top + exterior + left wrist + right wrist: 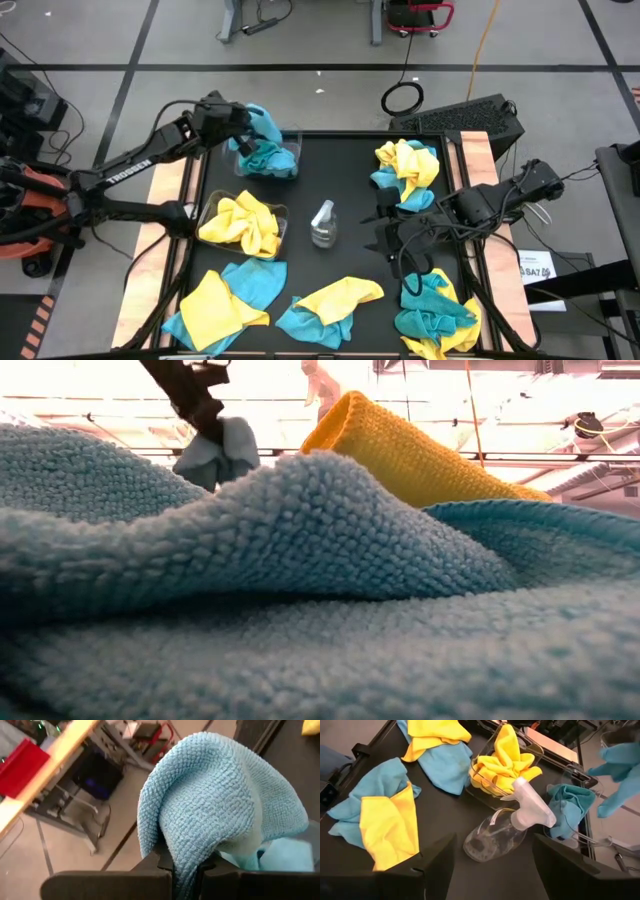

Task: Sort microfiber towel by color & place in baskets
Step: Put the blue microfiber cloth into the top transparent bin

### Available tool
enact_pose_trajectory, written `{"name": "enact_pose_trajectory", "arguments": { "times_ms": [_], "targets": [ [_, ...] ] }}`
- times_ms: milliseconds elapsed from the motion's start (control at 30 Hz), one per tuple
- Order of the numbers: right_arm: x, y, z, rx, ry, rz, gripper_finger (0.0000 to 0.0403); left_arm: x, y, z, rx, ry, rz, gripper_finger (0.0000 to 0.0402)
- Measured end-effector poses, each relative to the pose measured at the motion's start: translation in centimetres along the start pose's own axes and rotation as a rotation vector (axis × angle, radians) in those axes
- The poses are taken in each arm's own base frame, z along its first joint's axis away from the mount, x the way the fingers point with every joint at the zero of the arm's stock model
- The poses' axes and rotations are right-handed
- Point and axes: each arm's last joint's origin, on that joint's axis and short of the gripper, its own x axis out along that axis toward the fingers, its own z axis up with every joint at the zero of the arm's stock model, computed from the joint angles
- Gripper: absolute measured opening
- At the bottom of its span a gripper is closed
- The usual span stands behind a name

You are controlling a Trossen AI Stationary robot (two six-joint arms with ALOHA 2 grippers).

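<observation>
Low view mostly blocked by teal cloth (300,610) against lens. Teal towel (262,124) pinched in left gripper (240,122), held over far basket (290,160) holding teal. Right gripper (385,228) spread, empty, beside spray bottle (322,224). Near basket (280,212) filled with yellow.

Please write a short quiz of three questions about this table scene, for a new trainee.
1. True or false: the left claw holds a yellow towel.
2. What colour are the towels in the basket nearest the spray bottle? A) teal B) yellow C) mixed
3. Fill in: the right claw is ____ and holds nothing.

Key:
1. False; it grips a teal towel above the basket with teal towels.
2. B
3. open
</observation>
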Motion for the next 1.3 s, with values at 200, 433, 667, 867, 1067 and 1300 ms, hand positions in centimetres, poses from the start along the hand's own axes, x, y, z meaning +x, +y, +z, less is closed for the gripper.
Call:
{"name": "enact_pose_trajectory", "arguments": {
  "times_ms": [200, 433, 667, 867, 1067, 1300],
  "targets": [
    [-0.3, 0.7, 0.0, 0.004, -0.008, 0.022, 0.0251, 3.8, -1.2, -2.9, -0.001, 0.159, -0.015, 0.0012],
    [-0.6, 1.6, 0.1, 0.005, -0.018, 0.046, 0.0251, 7.6, -1.8, -5.7, -0.035, 0.319, -0.028, 0.0012],
    [-0.9, 2.2, 0.1, 0.003, -0.023, 0.060, 0.0251, 10.6, -2.1, -7.7, -0.057, 0.435, -0.085, 0.0012],
    [-0.9, 2.2, 0.1, 0.008, -0.023, 0.059, 0.0251, 12.6, -2.4, -9.1, -0.063, 0.525, -0.121, 0.0012],
    [-0.1, 2.6, -0.4, -0.006, -0.003, 0.057, 0.0251, 14.2, -2.8, -10.8, -0.087, 0.626, -0.179, 0.0013],
    [0.6, 2.9, -1.0, -0.009, 0.015, 0.057, 0.0251, 15.2, -3.1, -11.7, -0.096, 0.669, -0.204, 0.0018]
  ]
}}
